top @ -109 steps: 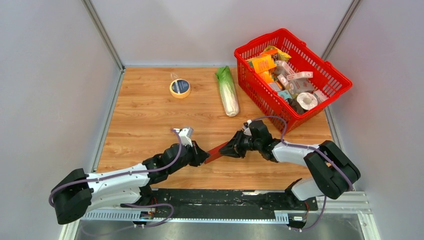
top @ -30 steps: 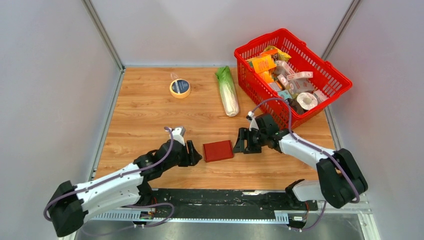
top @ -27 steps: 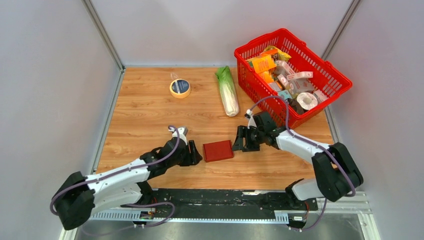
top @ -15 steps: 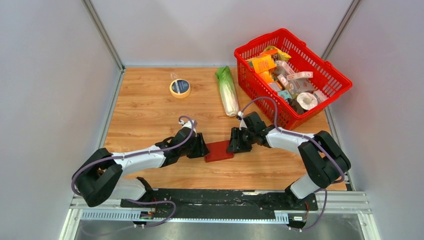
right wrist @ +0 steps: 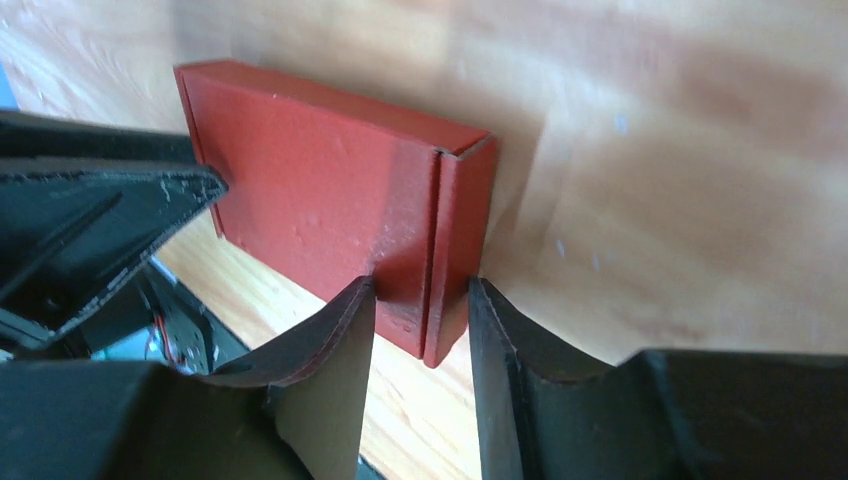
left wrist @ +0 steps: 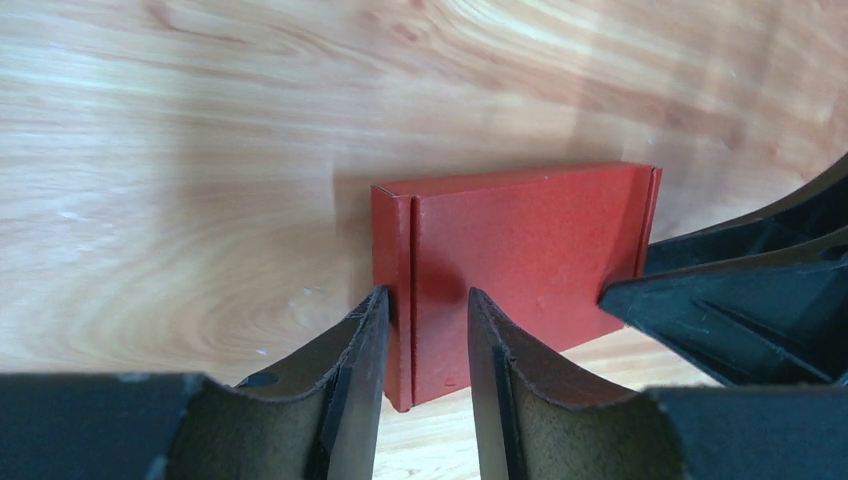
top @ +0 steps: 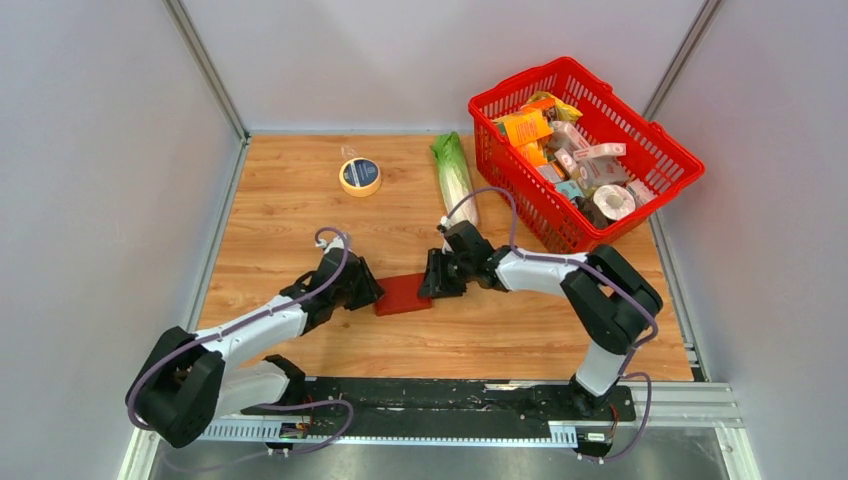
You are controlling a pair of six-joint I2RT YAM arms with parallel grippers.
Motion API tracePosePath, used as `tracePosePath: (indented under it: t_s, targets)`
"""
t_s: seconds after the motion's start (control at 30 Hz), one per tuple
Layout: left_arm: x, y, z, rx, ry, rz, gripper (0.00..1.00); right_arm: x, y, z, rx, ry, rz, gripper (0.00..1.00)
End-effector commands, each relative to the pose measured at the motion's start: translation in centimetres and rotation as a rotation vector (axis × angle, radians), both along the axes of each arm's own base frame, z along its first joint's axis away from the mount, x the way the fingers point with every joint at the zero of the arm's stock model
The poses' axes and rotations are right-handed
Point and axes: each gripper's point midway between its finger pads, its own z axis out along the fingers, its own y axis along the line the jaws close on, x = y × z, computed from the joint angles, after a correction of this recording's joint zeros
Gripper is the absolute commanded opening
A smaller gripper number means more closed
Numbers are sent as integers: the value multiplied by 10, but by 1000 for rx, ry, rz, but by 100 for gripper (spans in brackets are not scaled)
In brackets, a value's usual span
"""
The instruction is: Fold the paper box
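Observation:
The paper box (top: pixel 403 295) is a dark-red shallow block, folded shut, between my two grippers at the middle of the table near the front. It looks flat, broad face up. My left gripper (top: pixel 368 293) clamps its left end. In the left wrist view one finger presses the end wall and the other the broad face of the box (left wrist: pixel 520 250), either side of the left gripper (left wrist: pixel 427 295). My right gripper (top: pixel 432 285) clamps the right end. The right wrist view shows the right gripper (right wrist: pixel 420 285) pinching that end of the box (right wrist: pixel 310 200).
A red mesh basket (top: pixel 520 185) full of packets stands at the back right. A napa cabbage (top: pixel 455 185) lies just behind the right arm. A roll of tape (top: pixel 360 176) sits at the back left. Grey walls enclose the table on three sides.
Both grippers have closed in on the box's ends. Arms and box have shifted left, and the box still looks flat.

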Motion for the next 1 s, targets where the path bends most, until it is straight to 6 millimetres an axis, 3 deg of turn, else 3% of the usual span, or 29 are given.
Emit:
tracePosePath:
  t_s: [0.0,0.03,0.07,0.1,0.13,0.17,0.2,0.23,0.27,0.3,0.37,0.4,0.43,0.47,0.5,0.57,0.6,0.67,0.73,0.8,0.9,0.97]
  targets:
    - [19,12,16,-7,-31,32,42,55,38,32,77,-138,-73,41]
    - [28,18,19,-12,-37,59,42,63,43,40,76,-150,-80,42]
    - [36,22,19,0,-38,71,42,69,46,35,64,-146,-82,42]
    - [47,19,29,-22,-54,62,42,75,50,37,65,-156,-89,42]
    - [56,19,34,-24,-64,65,42,87,59,50,82,-185,-93,42]
    - [65,24,28,0,-46,65,42,92,60,49,64,-191,-91,42]
    - [81,17,44,-21,-69,48,41,99,60,37,32,-189,-99,42]
    - [89,16,47,-22,-65,40,40,108,61,37,23,-197,-103,42]
    - [95,14,37,-3,-29,23,39,123,61,43,19,-214,-114,42]
    - [112,7,53,-17,-62,11,38,130,61,30,0,-195,-120,42]
    - [127,4,48,3,-52,6,38,155,58,34,12,-206,-144,42]
    - [141,0,60,-5,-82,4,38,160,58,23,0,-194,-135,42]
    - [147,-2,51,3,-61,-1,38,167,57,20,-2,-194,-135,43]
    - [154,-4,51,9,-61,-10,38,176,54,20,-6,-195,-141,43]
    - [169,-8,63,0,-85,-13,38,189,57,30,3,-226,-132,43]
    - [182,-12,53,7,-59,-26,37,202,53,20,-24,-217,-134,43]
    - [194,-17,63,-11,-82,-33,36,213,56,27,-18,-239,-140,43]
    - [204,-20,55,-13,-64,-34,36,222,53,21,-28,-241,-142,43]
    - [218,-21,63,-22,-83,-27,36,232,59,30,-6,-264,-132,43]
    - [225,-21,62,-21,-85,-22,35,232,64,26,4,-248,-113,43]
    - [220,-9,53,7,-62,9,34,230,77,28,58,-234,-100,43]
    - [218,3,58,-1,-81,46,34,226,92,32,85,-242,-84,43]
